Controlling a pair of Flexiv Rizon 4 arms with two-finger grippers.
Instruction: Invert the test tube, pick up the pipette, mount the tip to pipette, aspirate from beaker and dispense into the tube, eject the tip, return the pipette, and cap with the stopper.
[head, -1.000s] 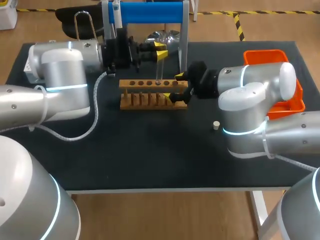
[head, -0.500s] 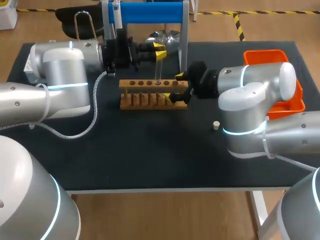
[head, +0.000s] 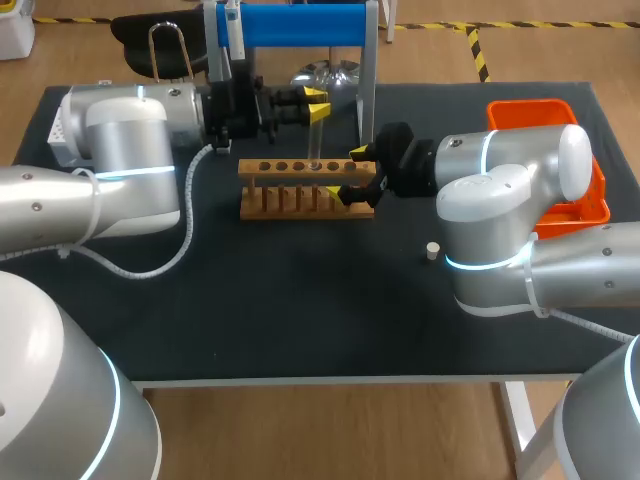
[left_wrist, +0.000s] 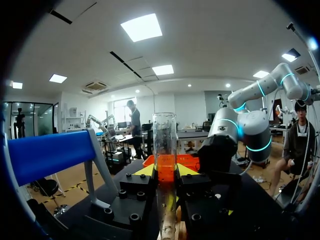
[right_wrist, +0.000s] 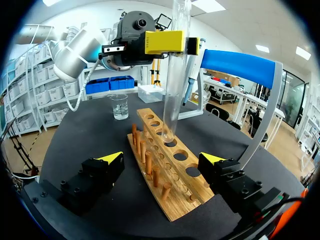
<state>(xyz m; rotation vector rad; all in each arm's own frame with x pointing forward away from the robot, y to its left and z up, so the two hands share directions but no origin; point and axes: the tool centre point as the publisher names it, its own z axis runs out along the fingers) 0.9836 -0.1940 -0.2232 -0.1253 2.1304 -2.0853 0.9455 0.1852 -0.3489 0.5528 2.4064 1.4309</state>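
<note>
Table (head: 300, 310) rear: tube (right_wrist: 174, 80) btm at rack (right_wrist: 172, 172)

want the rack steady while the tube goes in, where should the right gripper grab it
Take the rack by the end nearest the right gripper, one finger on each long flat side, coming in along its length; the open gripper sits astride that end. The rack is narrow, and that end is clear of the test tube the left gripper holds at a middle hole.
</note>
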